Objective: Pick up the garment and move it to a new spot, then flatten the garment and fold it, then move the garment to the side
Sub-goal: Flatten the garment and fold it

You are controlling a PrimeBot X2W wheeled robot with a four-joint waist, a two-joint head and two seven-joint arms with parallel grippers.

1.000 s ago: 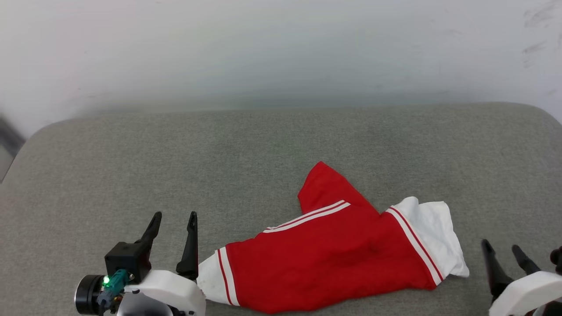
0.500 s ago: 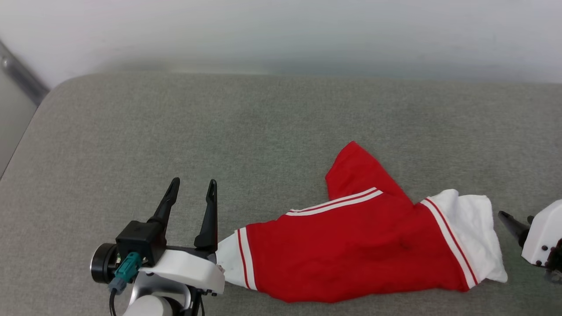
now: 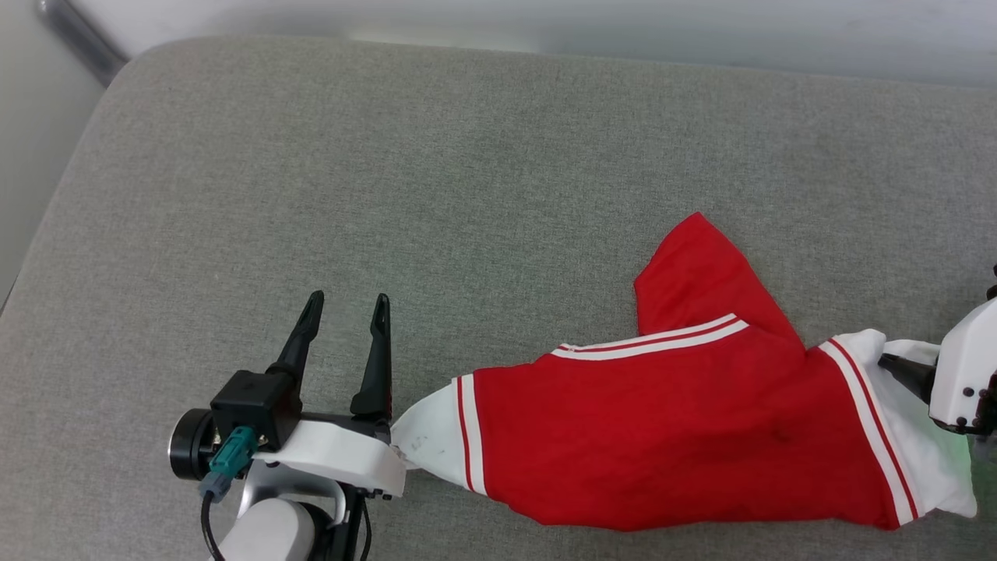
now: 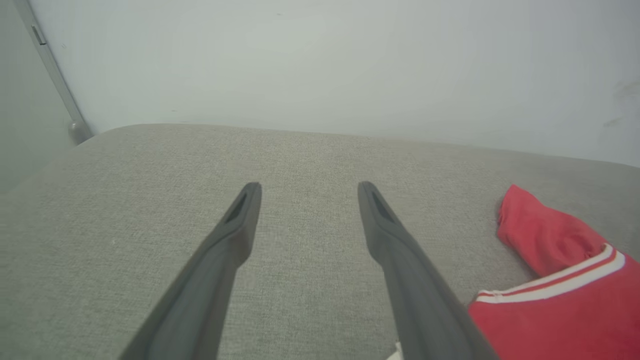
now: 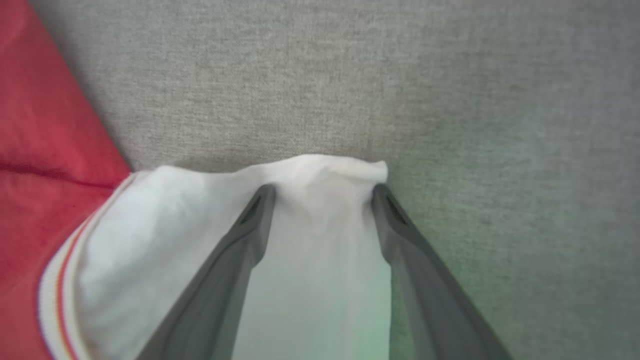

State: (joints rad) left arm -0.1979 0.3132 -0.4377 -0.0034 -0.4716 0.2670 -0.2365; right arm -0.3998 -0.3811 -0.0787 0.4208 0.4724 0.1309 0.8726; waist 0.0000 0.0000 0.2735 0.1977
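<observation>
Head view: the garment [image 3: 662, 436] lies rumpled at the near right of the grey bench [image 3: 389, 156], not yet lifted. Left tool [image 3: 348, 300] gapes empty beside its left sleeve [image 3: 428, 436]; right tool [image 5: 322, 192] straddles the white right sleeve [image 5: 200, 225], unclenched. Moving, flattening, folding and setting aside all remain.

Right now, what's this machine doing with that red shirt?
A two-armed robot is working on a red shirt that lies rumpled on a grey cushion. Its right gripper is open with both fingers over the shirt's white sleeve, not closed on it. The left gripper is open too, beside the other sleeve, holding nothing. No folding is done yet.
</observation>
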